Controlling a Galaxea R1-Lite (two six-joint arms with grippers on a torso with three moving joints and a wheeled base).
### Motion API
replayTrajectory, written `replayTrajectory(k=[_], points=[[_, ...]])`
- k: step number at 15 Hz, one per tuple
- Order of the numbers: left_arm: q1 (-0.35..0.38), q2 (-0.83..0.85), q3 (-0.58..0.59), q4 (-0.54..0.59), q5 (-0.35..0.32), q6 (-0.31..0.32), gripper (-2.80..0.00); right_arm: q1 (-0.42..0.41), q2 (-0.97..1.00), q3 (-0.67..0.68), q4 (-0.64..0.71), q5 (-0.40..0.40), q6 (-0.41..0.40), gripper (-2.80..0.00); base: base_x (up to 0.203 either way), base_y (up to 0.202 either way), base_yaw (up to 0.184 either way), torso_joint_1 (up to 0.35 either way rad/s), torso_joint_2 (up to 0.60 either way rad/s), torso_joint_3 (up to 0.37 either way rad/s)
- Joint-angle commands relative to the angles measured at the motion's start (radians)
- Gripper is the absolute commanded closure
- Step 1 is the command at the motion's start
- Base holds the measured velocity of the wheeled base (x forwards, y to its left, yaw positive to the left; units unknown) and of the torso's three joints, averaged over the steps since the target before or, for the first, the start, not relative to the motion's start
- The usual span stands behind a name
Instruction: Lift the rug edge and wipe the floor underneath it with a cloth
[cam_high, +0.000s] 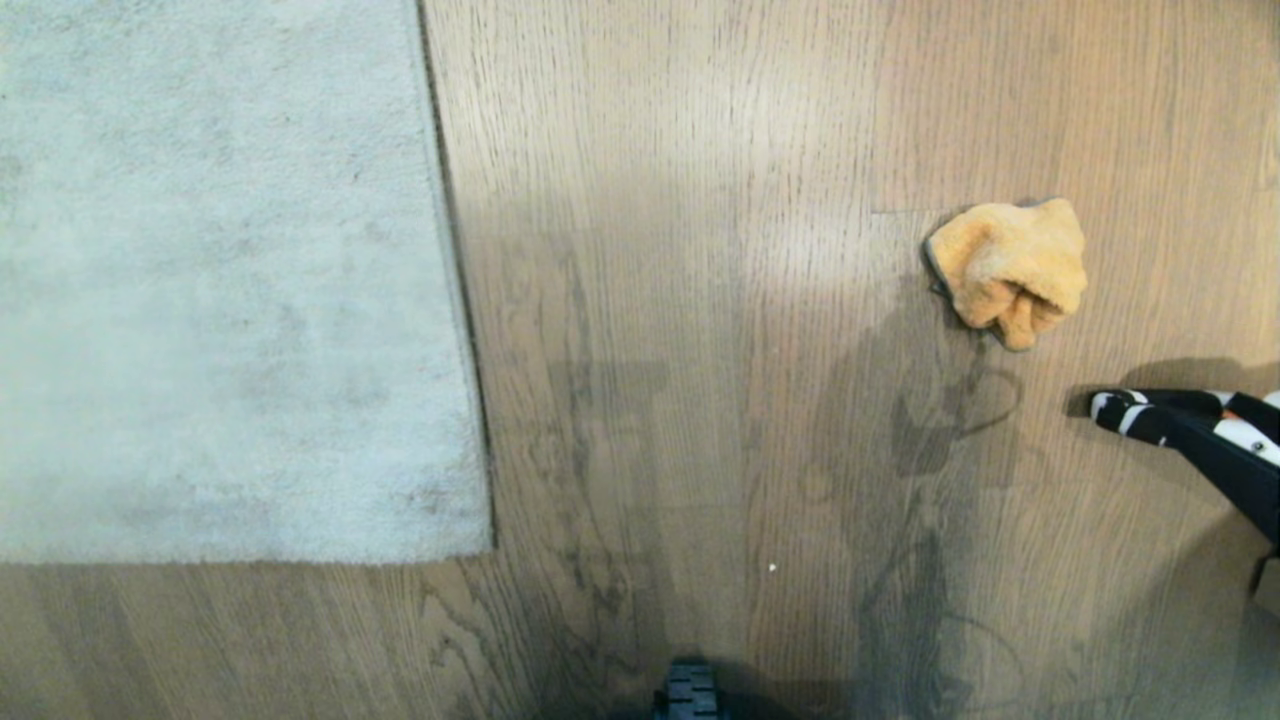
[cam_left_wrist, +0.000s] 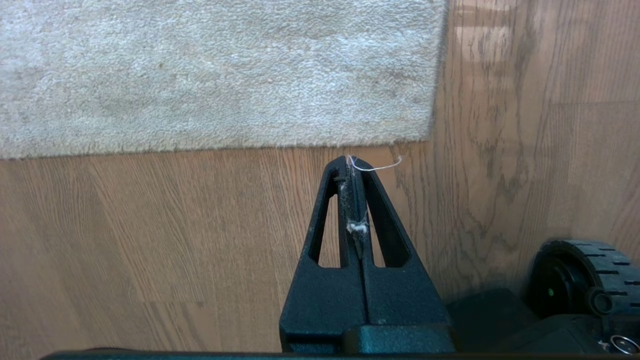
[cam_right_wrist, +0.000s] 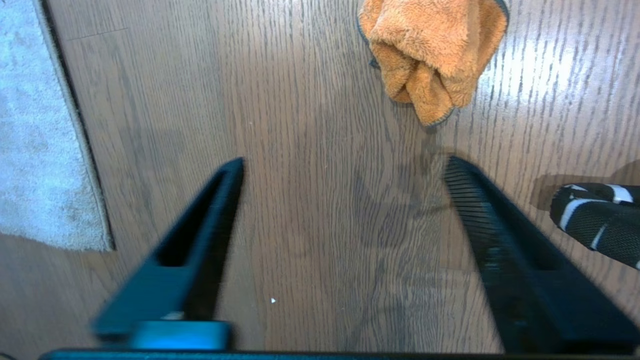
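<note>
Cloth (cam_high: 1010, 270), bunched on floor (cam_high: 700, 300) far right of rug (cam_high: 220, 280), should be pinched at its raised fold by right gripper (cam_right_wrist: 342, 167), jaws apart; left gripper (cam_left_wrist: 354, 162) is closed.

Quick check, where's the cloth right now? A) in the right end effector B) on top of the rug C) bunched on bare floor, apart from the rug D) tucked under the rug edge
C: the cloth lies crumpled on the floor, well away from the rug edge, and the right end effector stands open short of it, holding nothing.
</note>
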Motion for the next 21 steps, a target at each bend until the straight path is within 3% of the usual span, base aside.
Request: replayTrajectory(k=[1, 8, 15, 18, 21], points=[[0.000, 0.000, 0.000, 0.000, 0.001, 0.000, 0.00, -0.002, -0.036, 0.008, -0.005, 0.000, 0.002, 0.00, 0.000, 0.000, 0.000, 0.000, 0.00, 0.000], [0.000, 0.000, 0.000, 0.000, 0.000, 0.000, 0.00, -0.035, -0.188, 0.057, 0.037, -0.003, 0.001, 0.00, 0.000, 0.000, 0.000, 0.000, 0.00, 0.000], [0.000, 0.000, 0.000, 0.000, 0.000, 0.000, 0.00, -0.039, -0.428, 0.178, 0.163, -0.016, -0.045, 0.00, 0.000, 0.000, 0.000, 0.000, 0.00, 0.000], [0.000, 0.000, 0.000, 0.000, 0.000, 0.000, 0.00, 0.000, -0.558, 0.181, 0.361, -0.085, -0.065, 0.00, 0.000, 0.000, 0.000, 0.000, 0.00, 0.000], [0.000, 0.000, 0.000, 0.001, 0.000, 0.000, 0.00, 0.038, -0.654, 0.182, 0.584, -0.192, -0.140, 0.00, 0.000, 0.000, 0.000, 0.000, 0.00, 0.000]])
